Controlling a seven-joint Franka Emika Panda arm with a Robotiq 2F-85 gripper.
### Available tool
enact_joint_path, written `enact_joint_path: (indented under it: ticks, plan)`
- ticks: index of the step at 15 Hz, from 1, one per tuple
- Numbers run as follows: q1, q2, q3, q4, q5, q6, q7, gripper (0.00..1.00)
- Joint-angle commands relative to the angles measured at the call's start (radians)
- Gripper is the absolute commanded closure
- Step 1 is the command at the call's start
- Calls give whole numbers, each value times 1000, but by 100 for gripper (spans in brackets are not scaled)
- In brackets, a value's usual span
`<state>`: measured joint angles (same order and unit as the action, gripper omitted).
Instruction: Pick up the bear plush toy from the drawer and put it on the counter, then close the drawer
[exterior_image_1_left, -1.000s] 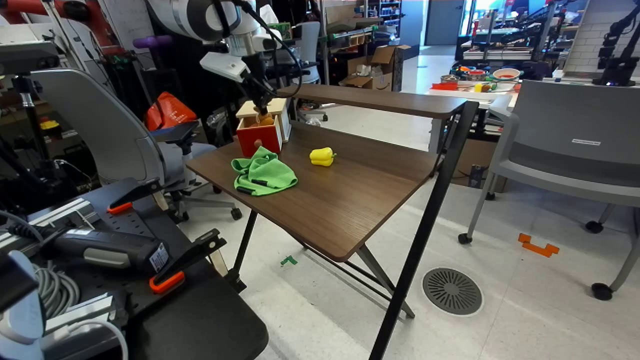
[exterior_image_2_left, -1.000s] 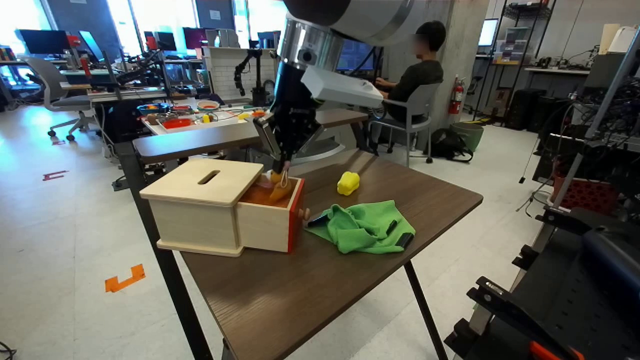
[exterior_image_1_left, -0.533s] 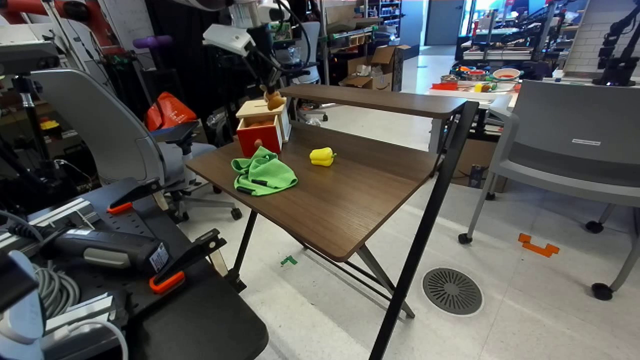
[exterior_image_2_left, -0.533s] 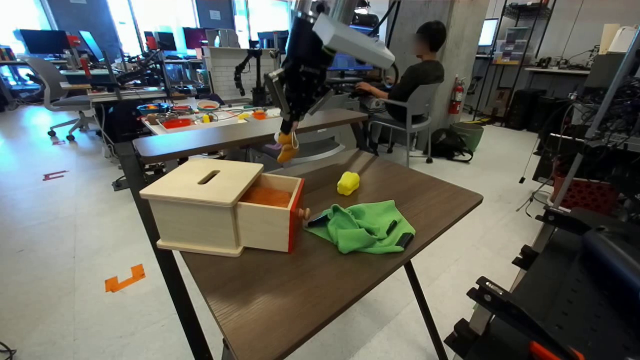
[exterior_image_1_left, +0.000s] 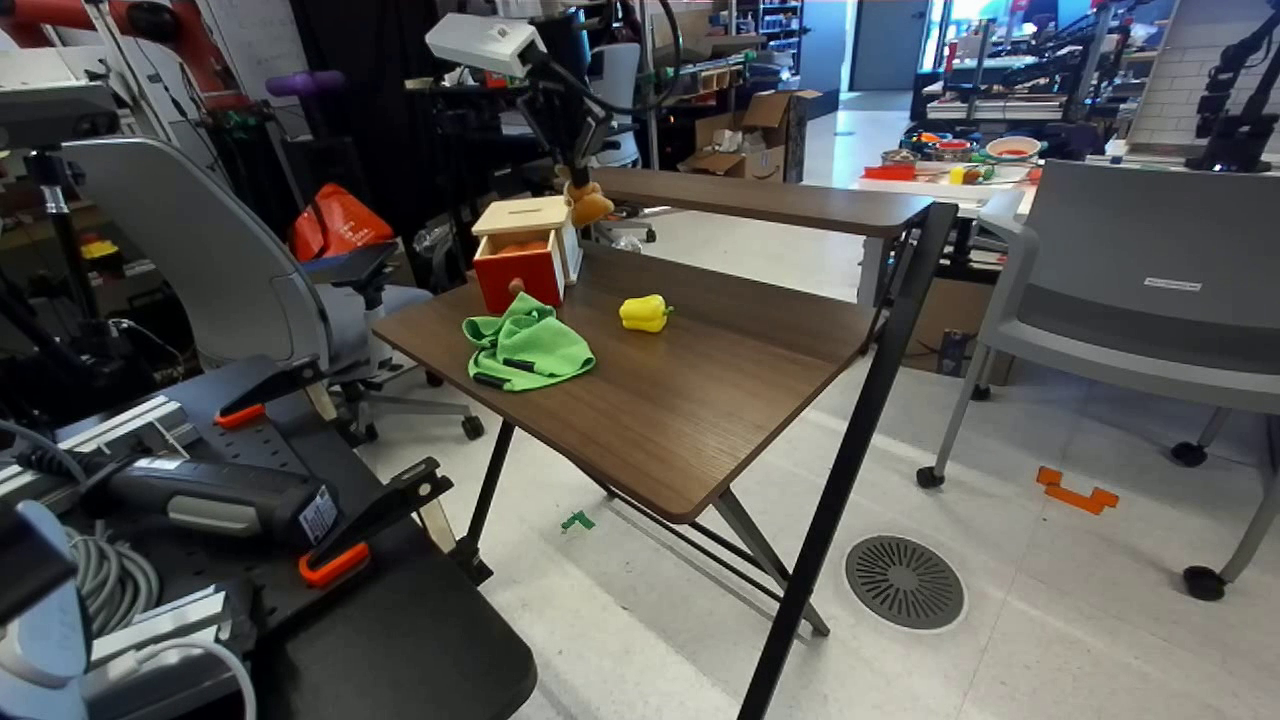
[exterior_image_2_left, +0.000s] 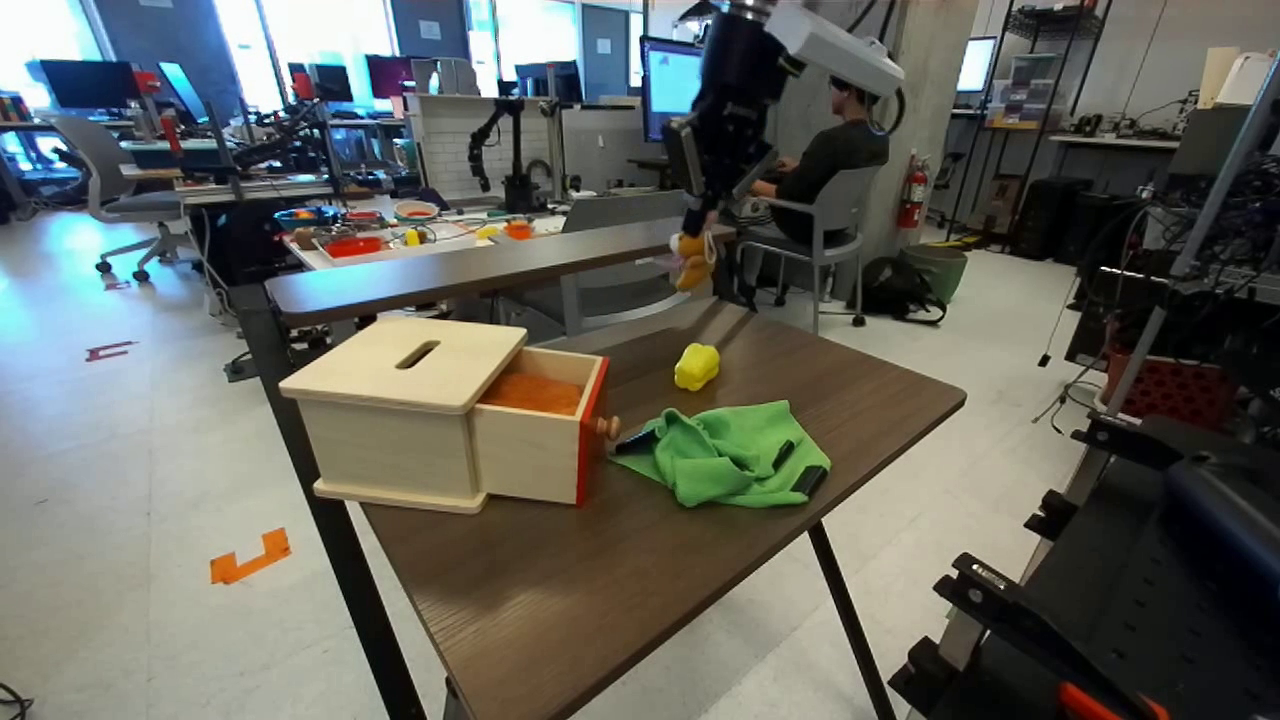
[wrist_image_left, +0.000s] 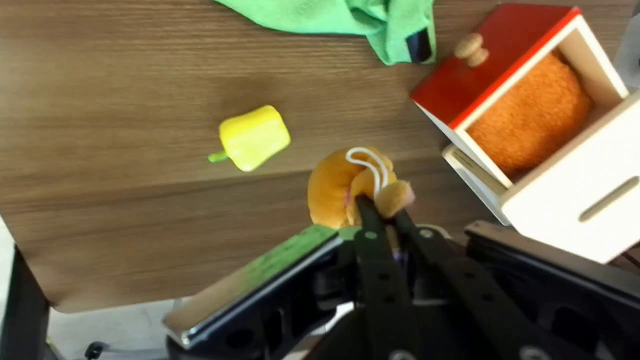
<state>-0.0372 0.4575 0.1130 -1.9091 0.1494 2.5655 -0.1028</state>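
Clenched on plush, my claw (wrist_image_left: 384, 206) pinches the bear plush toy (wrist_image_left: 326, 187) near its top; the two black fingers (wrist_image_left: 371, 225) stand close together, and in the wrist view a tan nub with a pinkish end shows between their tips, a white cord loop (wrist_image_left: 385, 175) curling out beside it. I hold the toy in the air above the brown wood-grain desk (exterior_image_2_left: 600, 600), out of the drawer (exterior_image_2_left: 530, 455) and touching neither; in an exterior view it shows in front of the raised shelf (exterior_image_2_left: 450, 272), toward the far end; in the wrist view it shows between the drawer and a yellow toy bell pepper (wrist_image_left: 254, 137).

The drawer stands pulled out of its pale wooden box (exterior_image_2_left: 390, 440); its red front (wrist_image_left: 495, 60) bears a round wooden knob (wrist_image_left: 469, 47), and an orange fuzzy mass (wrist_image_left: 537, 110) lies inside, its kind unclear to me; the box lid has a slot cut in it. The pepper lies on its side on the desk, green stem attached; a green cloth (exterior_image_2_left: 730, 455) lies crumpled just beside the drawer front, with black patches along its edge; whether the two touch I cannot tell. Farther off, a person (exterior_image_2_left: 840, 165) in a dark shirt sits on a gray chair (exterior_image_2_left: 848, 215).
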Motion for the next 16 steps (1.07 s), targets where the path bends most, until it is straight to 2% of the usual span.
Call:
enact_joint_path:
  ticks: [1,6,9,13,14,15,16]
  plan:
    - [-21,7,-55,-68,-24,18,-13,98]
    - [-21,72,-155,-102,-82,66,35,98]
    - [-14,124,-193,-102,-124,89,68,98]
    - [-19,161,-190,-93,-150,93,83,98]
    - [-17,164,-189,-93,-151,93,83,89]
    - [-14,161,-190,-93,-155,85,82,66]
    - [-21,152,-180,-95,-155,77,60,64]
